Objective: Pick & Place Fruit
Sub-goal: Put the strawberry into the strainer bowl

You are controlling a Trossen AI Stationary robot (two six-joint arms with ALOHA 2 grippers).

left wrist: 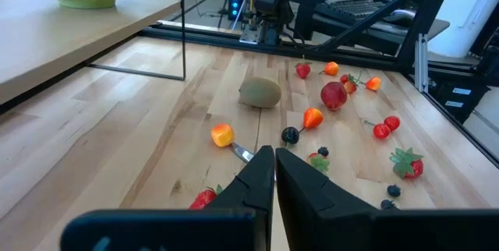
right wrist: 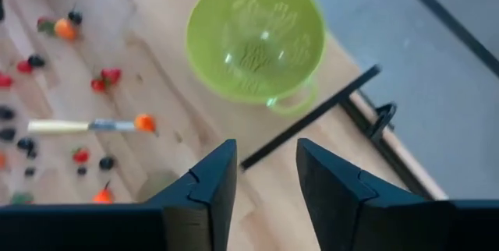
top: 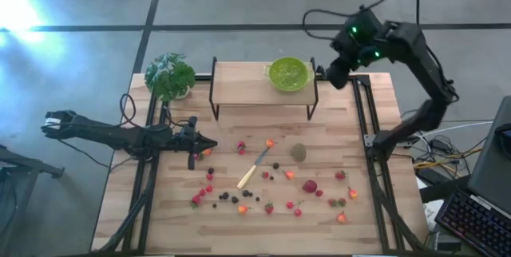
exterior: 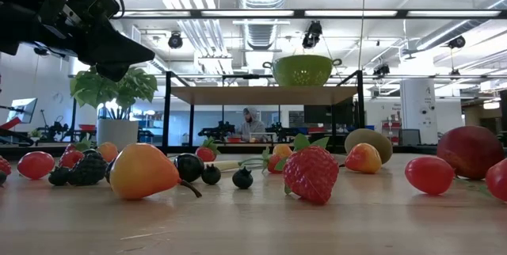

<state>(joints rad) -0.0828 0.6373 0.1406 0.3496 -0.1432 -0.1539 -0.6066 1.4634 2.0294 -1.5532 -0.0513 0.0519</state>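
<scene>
The right gripper (right wrist: 265, 181) hangs high by the raised wooden shelf (top: 239, 85), its two dark fingers parted with only air between them, and the lime-green plastic colander (right wrist: 256, 37) sits out ahead of the jaws, with no fruit showing in it. My read: this is the gap between trips, with nothing in hand on either side.

The left gripper (left wrist: 274, 174) is low over the pale wooden table (top: 168, 217), jaws pressed together and empty. Ahead of those closed tips lie the scattered small plastic fruit (left wrist: 334, 95): an orange-yellow piece (left wrist: 222, 135) just beyond the tips, a dark berry (left wrist: 290, 135) next to it, the brown-green kiwi-like ball (left wrist: 260, 92) farther out, red strawberries off to one side.

Next move, as I judge it: one arm must drop to the spread, open wide around a single piece, and close without nudging its neighbours. They lie close.

The overhead camera gives the whole layout, including the pale-handled knife (top: 251, 173) amid the fruit and the leafy green potted plant (top: 170, 76) at the corner. The table-level camera shows the colander perched up on the shelf, well above the fruit. The right wrist camera looks down into the bowl from closer up.
</scene>
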